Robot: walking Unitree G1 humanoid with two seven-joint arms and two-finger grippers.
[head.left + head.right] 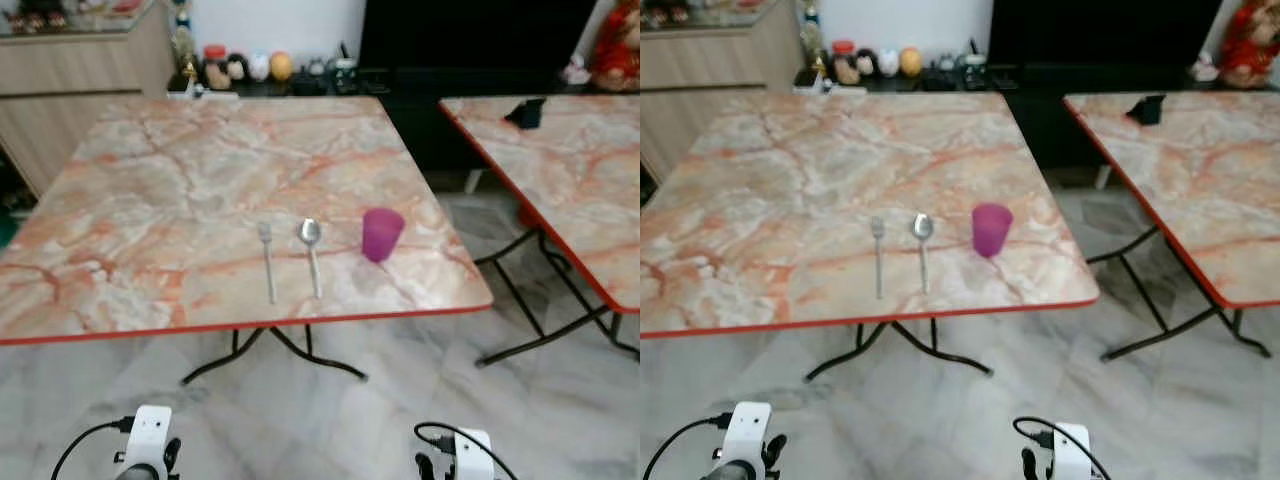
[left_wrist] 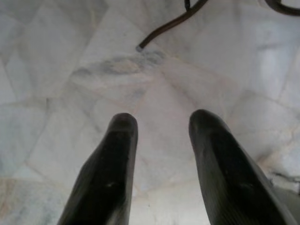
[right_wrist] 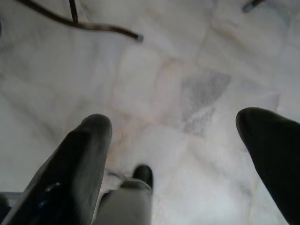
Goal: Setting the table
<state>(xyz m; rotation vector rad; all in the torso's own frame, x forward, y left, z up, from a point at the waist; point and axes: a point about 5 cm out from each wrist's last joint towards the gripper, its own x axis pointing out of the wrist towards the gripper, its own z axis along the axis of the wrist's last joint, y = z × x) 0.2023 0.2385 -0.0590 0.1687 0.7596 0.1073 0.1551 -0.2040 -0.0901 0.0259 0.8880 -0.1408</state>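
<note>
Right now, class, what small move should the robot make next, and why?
Probably step closer to the marble-patterned table: both the left gripper and right gripper hang open over the floor, well short of the metal fork, metal spoon and purple plastic cup.

A silver fork [image 1: 267, 259] is lying flat on the marble-patterned table [image 1: 180, 180], near its front edge, with the tines pointing away from the robot and the handle running back toward the red-trimmed rim. Just to its right, a silver spoon [image 1: 312, 254] is lying parallel to it, bowl at the far end and handle pointing toward the front edge; the two are sitting close together but apart. To the right of the spoon, a translucent purple cup [image 1: 381, 234] is standing upright with its mouth open upward, near the spoon but not touching it.
</note>
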